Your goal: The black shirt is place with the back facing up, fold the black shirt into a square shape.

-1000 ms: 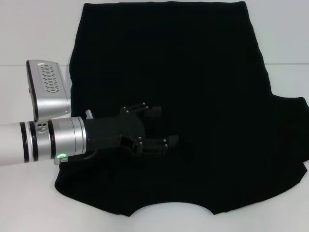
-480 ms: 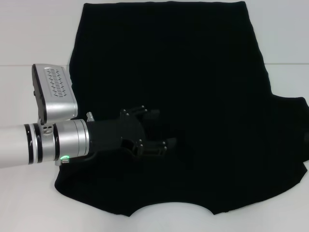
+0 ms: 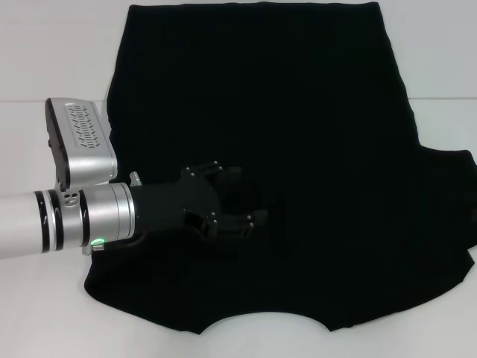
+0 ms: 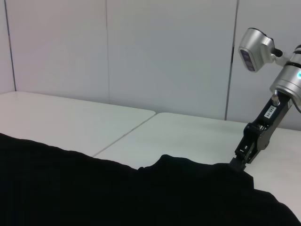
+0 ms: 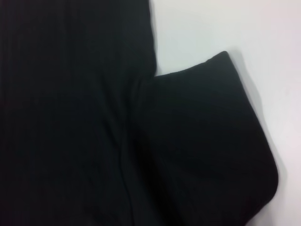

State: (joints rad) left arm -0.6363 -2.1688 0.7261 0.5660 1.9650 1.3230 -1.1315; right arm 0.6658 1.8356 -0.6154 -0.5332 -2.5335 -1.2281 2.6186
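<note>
Left claw (image 3: pixel 250 201), spread apart mid-left over the black shirt (image 3: pixel 298 112), holds nothing; right claw is closing low near the sleeve.

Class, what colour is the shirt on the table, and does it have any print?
Plain black shirt, no print visible; clearest in the head view.

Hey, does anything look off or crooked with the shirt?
The shirt looks lopsided. One sleeve sticks out flat on the robot's right, while no sleeve shows on the left side, where the left tool is. No damage is visible.
</note>
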